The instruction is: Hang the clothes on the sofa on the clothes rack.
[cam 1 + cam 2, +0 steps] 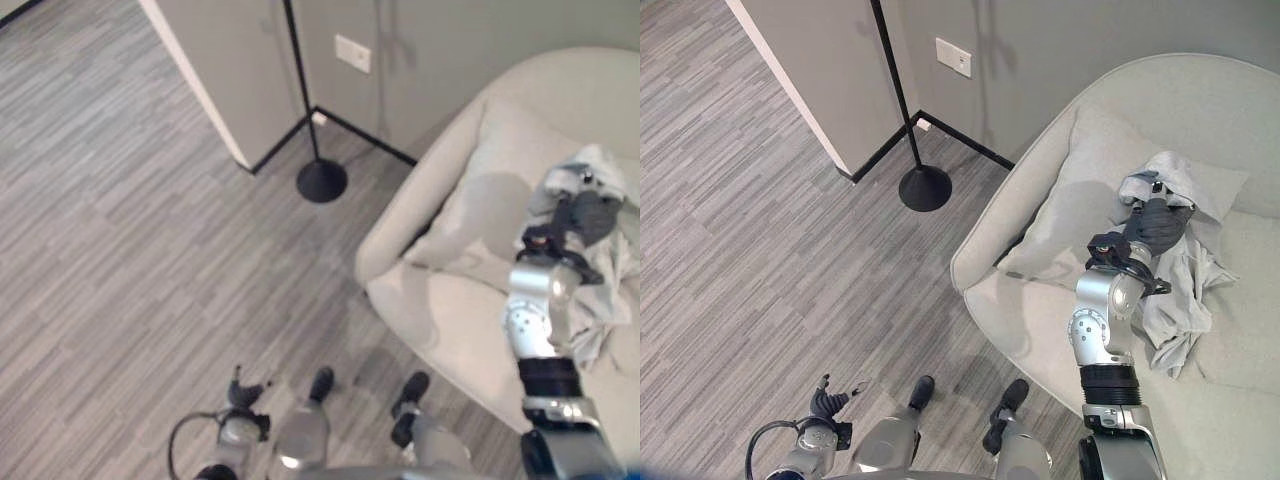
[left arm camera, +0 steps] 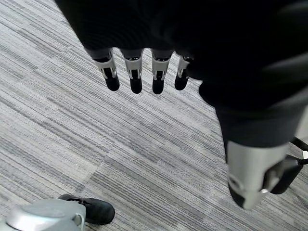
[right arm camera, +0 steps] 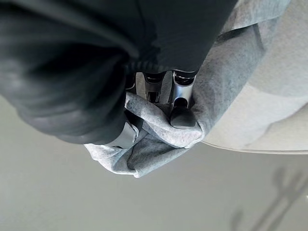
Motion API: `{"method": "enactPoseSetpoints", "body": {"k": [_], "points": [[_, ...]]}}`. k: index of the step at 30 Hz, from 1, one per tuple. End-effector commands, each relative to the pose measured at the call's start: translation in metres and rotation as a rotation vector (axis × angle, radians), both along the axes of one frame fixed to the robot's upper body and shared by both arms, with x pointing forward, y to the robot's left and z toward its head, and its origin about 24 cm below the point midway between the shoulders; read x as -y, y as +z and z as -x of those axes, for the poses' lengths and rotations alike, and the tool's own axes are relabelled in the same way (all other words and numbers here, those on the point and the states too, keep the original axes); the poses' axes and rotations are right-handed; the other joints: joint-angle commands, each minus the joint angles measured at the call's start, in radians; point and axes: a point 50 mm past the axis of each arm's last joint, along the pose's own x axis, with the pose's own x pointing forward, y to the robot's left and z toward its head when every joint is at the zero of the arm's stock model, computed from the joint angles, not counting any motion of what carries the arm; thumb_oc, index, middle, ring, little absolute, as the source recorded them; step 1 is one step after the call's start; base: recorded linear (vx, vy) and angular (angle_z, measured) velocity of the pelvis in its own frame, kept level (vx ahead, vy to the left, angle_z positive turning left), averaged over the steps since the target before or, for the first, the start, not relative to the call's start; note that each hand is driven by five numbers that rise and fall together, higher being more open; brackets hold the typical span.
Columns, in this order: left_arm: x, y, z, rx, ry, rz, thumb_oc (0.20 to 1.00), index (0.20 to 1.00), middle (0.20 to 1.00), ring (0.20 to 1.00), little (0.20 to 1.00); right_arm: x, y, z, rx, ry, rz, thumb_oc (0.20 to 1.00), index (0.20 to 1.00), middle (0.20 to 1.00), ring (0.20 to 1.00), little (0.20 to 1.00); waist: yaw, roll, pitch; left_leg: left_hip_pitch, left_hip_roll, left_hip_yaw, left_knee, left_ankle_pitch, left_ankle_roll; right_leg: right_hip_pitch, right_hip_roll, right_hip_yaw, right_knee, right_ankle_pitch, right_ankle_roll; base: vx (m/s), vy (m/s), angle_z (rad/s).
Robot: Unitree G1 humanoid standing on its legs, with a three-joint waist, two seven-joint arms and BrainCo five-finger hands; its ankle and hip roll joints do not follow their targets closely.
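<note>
A light grey garment (image 1: pixel 1180 290) lies crumpled on the cream sofa (image 1: pixel 1040 330), partly against a cushion (image 1: pixel 1080 200). My right hand (image 1: pixel 1155 225) reaches onto the sofa and is shut on a fold of the grey garment (image 3: pixel 159 139); its fingers (image 3: pixel 180 115) curl into the cloth with the thumb pinching beside them. The upper end of the garment (image 1: pixel 590 165) bunches over the hand. My left hand (image 2: pixel 144 72) hangs low over the floor by my side, fingers straight and holding nothing. A black pole with a round base (image 1: pixel 924 187) stands by the wall corner.
Grey wood-pattern floor (image 1: pixel 130 250) spreads to the left of the sofa. A grey wall with a white socket plate (image 1: pixel 953 56) runs behind the sofa, and a wall corner with black skirting (image 1: pixel 250 150) juts out near the pole's base.
</note>
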Motion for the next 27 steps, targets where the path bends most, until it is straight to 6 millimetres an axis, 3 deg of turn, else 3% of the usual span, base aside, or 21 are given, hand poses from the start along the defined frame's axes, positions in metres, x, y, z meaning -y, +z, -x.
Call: {"method": "enactPoseSetpoints", "body": {"k": [1,7,8,9,10,12,14,16,17,19,21,27], "points": [[-0.016,-0.001,0.016,-0.024,-0.064,-0.068,1.000,1.000,1.000,1.000,1.000,-0.023,0.071,0.008,0.272,0.011,0.297,0.200,0.200,0.200,0.200,0.200,0.035,-0.042,-0.147,0.092,0.003,0.076,-0.076,-0.037,0.010,0.189,-0.111,0.055,0.012,-0.069,0.162,0.03,0.086,-0.14],[-0.004,0.019,-0.003,0.134,-0.060,0.078,1.000,1.000,1.000,1.000,1.000,-0.035,0.107,-0.005,0.296,0.040,0.381,0.200,0.200,0.200,0.200,0.200,0.035,-0.072,-0.196,0.129,-0.010,0.098,-0.076,-0.047,0.022,0.223,-0.116,0.073,-0.017,-0.044,0.166,0.01,0.082,-0.16],[-0.005,0.029,-0.011,0.190,-0.065,0.092,1.000,1.000,1.000,1.000,1.000,-0.039,0.127,-0.009,0.321,0.032,0.410,0.200,0.200,0.200,0.200,0.200,0.035,-0.083,-0.212,0.147,-0.010,0.110,-0.076,-0.059,0.023,0.235,-0.116,0.082,-0.023,-0.039,0.169,-0.02,0.059,-0.21],[-0.005,0.029,-0.012,0.192,-0.064,0.093,1.000,1.000,1.000,1.000,1.000,-0.039,0.128,-0.010,0.324,0.033,0.410,0.200,0.200,0.200,0.200,0.200,0.033,-0.085,-0.211,0.142,-0.015,0.109,-0.076,-0.054,0.026,0.233,-0.120,0.081,-0.026,-0.033,0.170,-0.01,0.096,-0.21],[-0.005,0.036,-0.016,0.230,-0.070,0.104,1.000,1.000,1.000,1.000,1.000,-0.040,0.152,-0.012,0.356,0.010,0.431,0.200,0.200,0.200,0.200,0.200,0.029,-0.095,-0.225,0.163,-0.013,0.124,-0.076,-0.067,0.027,0.244,-0.120,0.096,-0.032,-0.028,0.173,-0.03,0.082,-0.14],[-0.006,0.040,-0.020,0.253,-0.073,0.105,1.000,1.000,1.000,1.000,1.000,-0.041,0.162,-0.014,0.366,0.001,0.436,0.200,0.200,0.200,0.200,0.200,0.025,-0.101,-0.229,0.164,-0.019,0.129,-0.076,-0.065,0.031,0.243,-0.124,0.101,-0.038,-0.018,0.175,-0.02,0.063,-0.18],[-0.007,0.050,-0.024,0.303,-0.088,0.098,1.000,1.000,1.000,1.000,1.000,-0.043,0.192,-0.012,0.411,-0.038,0.458,0.200,0.200,0.200,0.200,0.200,0.018,-0.112,-0.243,0.185,-0.023,0.148,-0.076,-0.076,0.036,0.250,-0.130,0.120,-0.042,-0.006,0.181,-0.03,0.082,-0.31],[-0.008,0.054,-0.026,0.327,-0.079,0.099,1.000,1.000,1.000,1.000,1.000,-0.043,0.199,-0.013,0.415,-0.047,0.451,0.200,0.200,0.200,0.200,0.200,0.016,-0.117,-0.246,0.194,-0.025,0.158,-0.076,-0.080,0.037,0.254,-0.133,0.125,-0.043,-0.002,0.184,-0.02,0.062,-0.24],[-0.010,0.060,-0.030,0.358,-0.084,0.085,1.000,1.000,1.000,1.000,1.000,-0.044,0.215,-0.011,0.435,-0.067,0.470,0.200,0.200,0.200,0.200,0.200,0.013,-0.128,-0.255,0.206,-0.027,0.164,-0.076,-0.086,0.039,0.257,-0.135,0.130,-0.043,0.001,0.186,-0.02,0.043,-0.18],[-0.009,0.061,-0.032,0.370,-0.086,0.085,1.000,1.000,1.000,1.000,1.000,-0.045,0.223,-0.013,0.433,-0.069,0.465,0.200,0.200,0.200,0.200,0.200,0.010,-0.133,-0.256,0.214,-0.029,0.170,-0.076,-0.089,0.040,0.260,-0.138,0.133,-0.043,0.004,0.189,-0.02,0.039,-0.13],[-0.010,0.074,-0.043,0.437,-0.105,0.056,1.000,1.000,1.000,1.000,1.000,-0.048,0.244,-0.015,0.441,-0.081,0.452,0.200,0.200,0.200,0.200,0.200,0.004,-0.147,-0.266,0.230,-0.032,0.182,-0.076,-0.096,0.039,0.265,-0.141,0.145,-0.044,0.011,0.193,-0.03,0.040,-0.06],[-0.004,0.102,-0.071,0.578,-0.137,-0.013,1.000,1.000,1.000,1.000,1.000,-0.070,0.259,-0.022,0.443,-0.015,0.438,0.200,0.200,0.200,0.200,0.200,-0.006,-0.166,-0.273,0.255,-0.035,0.206,-0.076,-0.105,0.040,0.272,-0.147,0.166,-0.050,0.030,0.200,-0.02,0.029,-0.11]]}}
